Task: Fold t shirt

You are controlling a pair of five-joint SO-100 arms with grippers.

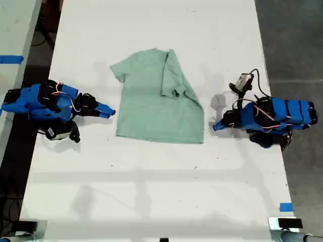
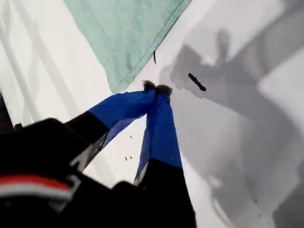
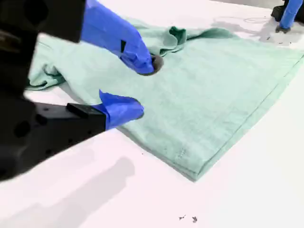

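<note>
The pale mint-green t shirt point(image 1: 151, 111) lies flat mid-table, with one side and its sleeve folded over onto the body. At the exterior view's right, my first gripper point(image 1: 216, 127) rests low on the bare table beside the shirt's near hem corner. Its blue fingers meet at the tips point(image 2: 156, 88), shut and holding nothing, just short of the t shirt point(image 2: 123, 28). My second gripper point(image 1: 110, 112) sits at the exterior view's left by the shirt's side edge. It is open point(image 3: 137, 88), its jaws spread just short of the edge of the t shirt point(image 3: 213, 85), gripping nothing.
The white table point(image 1: 161, 201) ends near both arm bases. Blue tape marks sit at the exterior view's lower right point(image 1: 285, 206) and on a neighbouring surface at its left point(image 1: 10, 59). Small dark specks point(image 2: 196, 81) lie near my first gripper. The first arm point(image 3: 289, 14) shows beyond the shirt.
</note>
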